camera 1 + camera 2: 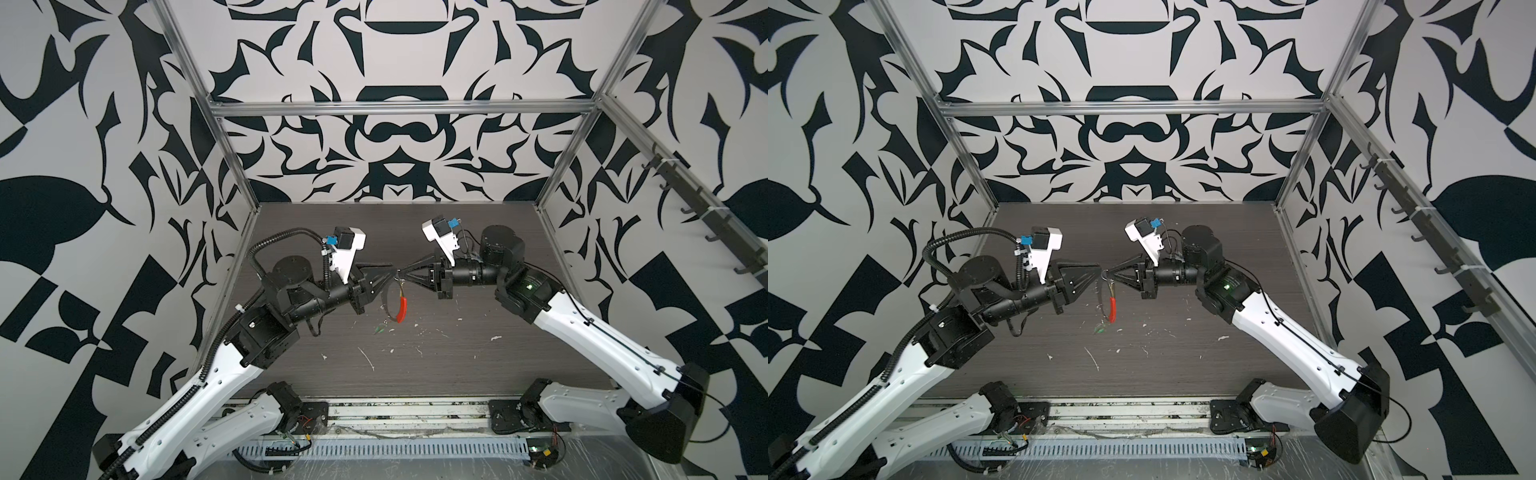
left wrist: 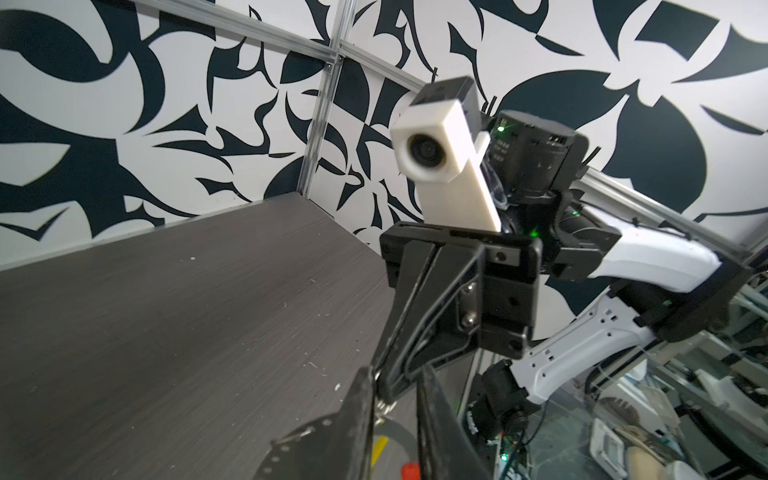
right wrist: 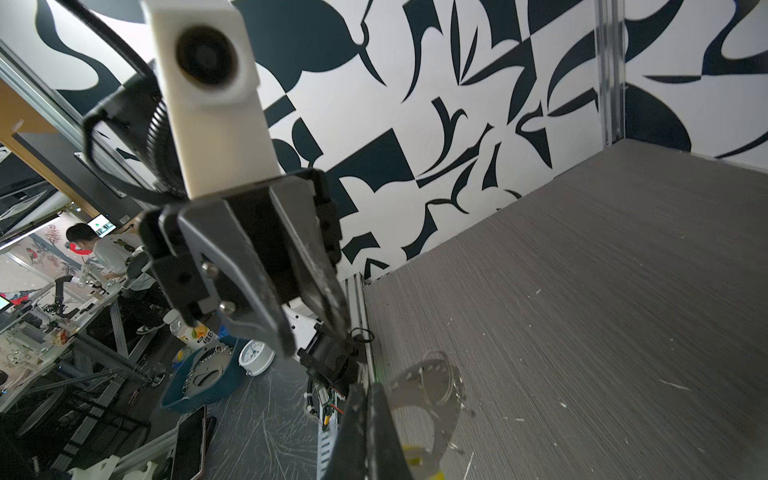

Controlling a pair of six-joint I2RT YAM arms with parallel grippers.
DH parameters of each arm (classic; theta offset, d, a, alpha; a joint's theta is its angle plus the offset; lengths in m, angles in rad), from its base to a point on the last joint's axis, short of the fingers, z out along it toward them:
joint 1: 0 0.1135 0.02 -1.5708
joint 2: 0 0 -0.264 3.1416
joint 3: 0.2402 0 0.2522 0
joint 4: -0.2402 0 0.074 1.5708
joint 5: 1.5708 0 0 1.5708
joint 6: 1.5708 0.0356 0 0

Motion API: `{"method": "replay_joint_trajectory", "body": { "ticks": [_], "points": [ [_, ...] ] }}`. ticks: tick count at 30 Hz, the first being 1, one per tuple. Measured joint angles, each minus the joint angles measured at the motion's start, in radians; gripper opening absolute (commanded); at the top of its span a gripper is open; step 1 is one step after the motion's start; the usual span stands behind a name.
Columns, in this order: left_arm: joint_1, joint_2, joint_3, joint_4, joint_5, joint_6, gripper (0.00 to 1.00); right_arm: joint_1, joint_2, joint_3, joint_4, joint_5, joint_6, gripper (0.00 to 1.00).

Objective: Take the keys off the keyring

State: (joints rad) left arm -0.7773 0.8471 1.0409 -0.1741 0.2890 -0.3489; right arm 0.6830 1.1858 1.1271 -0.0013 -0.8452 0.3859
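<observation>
The keyring [image 1: 395,305] hangs above the table between both arms, its red arc [image 1: 1112,309] pointing down. My right gripper [image 1: 400,274] is shut on the hoop's upper edge. In the right wrist view the holed grey hoop [image 3: 432,399] sticks out past the closed right gripper [image 3: 367,386], with a thin wire loop [image 3: 436,376] on it. A yellow key [image 3: 415,453] dangles below. My left gripper [image 1: 390,271] meets it tip to tip, its jaws slightly apart around the right gripper's tips [image 2: 396,368]. A green key [image 1: 379,330] hangs above the table.
White scraps [image 1: 368,357] and flecks are scattered over the dark wood table [image 1: 478,365]. Metal frame posts [image 1: 232,166] stand at the back corners. A slotted cable duct [image 1: 374,449] runs along the front. A hook rail [image 1: 706,216] lines the right wall.
</observation>
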Motion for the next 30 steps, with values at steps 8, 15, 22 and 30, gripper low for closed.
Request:
{"method": "replay_joint_trajectory", "body": {
  "ticks": [8,15,22,30],
  "points": [
    [0.016,0.07,0.133,-0.198,0.075,0.064,0.27,-0.003,0.014,0.011,-0.054,-0.014,-0.031,0.0],
    [0.113,0.135,0.16,-0.309,0.195,0.08,0.28,-0.008,0.014,0.022,-0.068,-0.036,-0.051,0.0],
    [0.143,0.148,0.182,-0.343,0.292,0.08,0.27,-0.01,0.014,0.024,-0.094,-0.051,-0.067,0.0],
    [0.143,0.175,0.186,-0.346,0.32,0.08,0.28,-0.01,0.014,0.032,-0.101,-0.064,-0.074,0.0]
  ]
}}
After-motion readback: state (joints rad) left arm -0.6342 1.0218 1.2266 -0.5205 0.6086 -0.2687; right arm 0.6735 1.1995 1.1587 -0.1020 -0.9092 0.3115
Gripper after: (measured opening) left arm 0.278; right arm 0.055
